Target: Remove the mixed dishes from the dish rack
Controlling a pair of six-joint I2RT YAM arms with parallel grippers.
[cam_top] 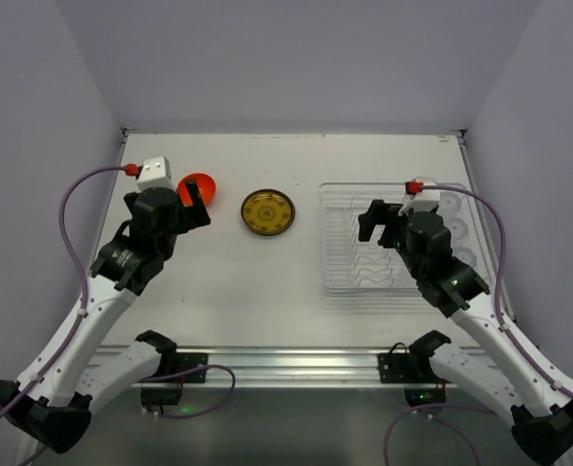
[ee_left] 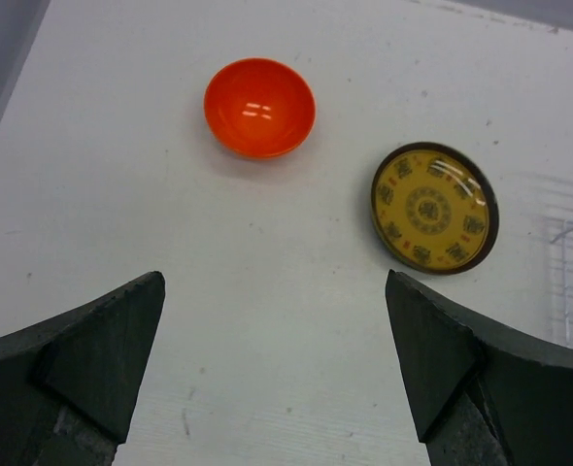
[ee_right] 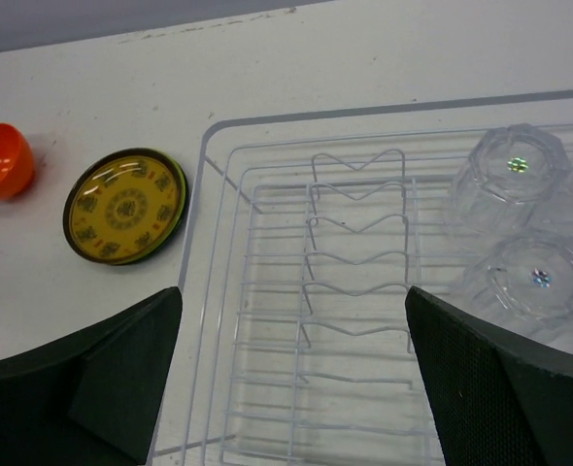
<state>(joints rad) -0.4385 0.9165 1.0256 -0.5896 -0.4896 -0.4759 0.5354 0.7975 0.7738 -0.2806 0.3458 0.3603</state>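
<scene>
- The right gripper is hovering over the dish rack with its jaws spread wide and nothing between them. It is sitting above the white wire dividers near the rack's middle.
- The left gripper is also hanging open and empty, well apart from the rack on the left-arm side, above bare counter.
- The clear cups are standing upside down inside the rack, at the end farthest from the left arm. Two are showing plainly in the right wrist view; more are crowding beside them, and the count cannot be told.
- The patterned yellow-brown plate is lying flat on the counter just outside the rack. The orange-red bowl is sitting upright beyond it, farther from the rack. Both look already unloaded, so the cups are what is remaining.
- The cups are looking light, thin-walled, stiff and slick, so a hard pinch is likely to send one skidding out.
- A gentle squeeze across the side wall, just under the upturned base, seems best, taking first the cup nearest the dividers, since its neighbours are leaving little finger room.
</scene>
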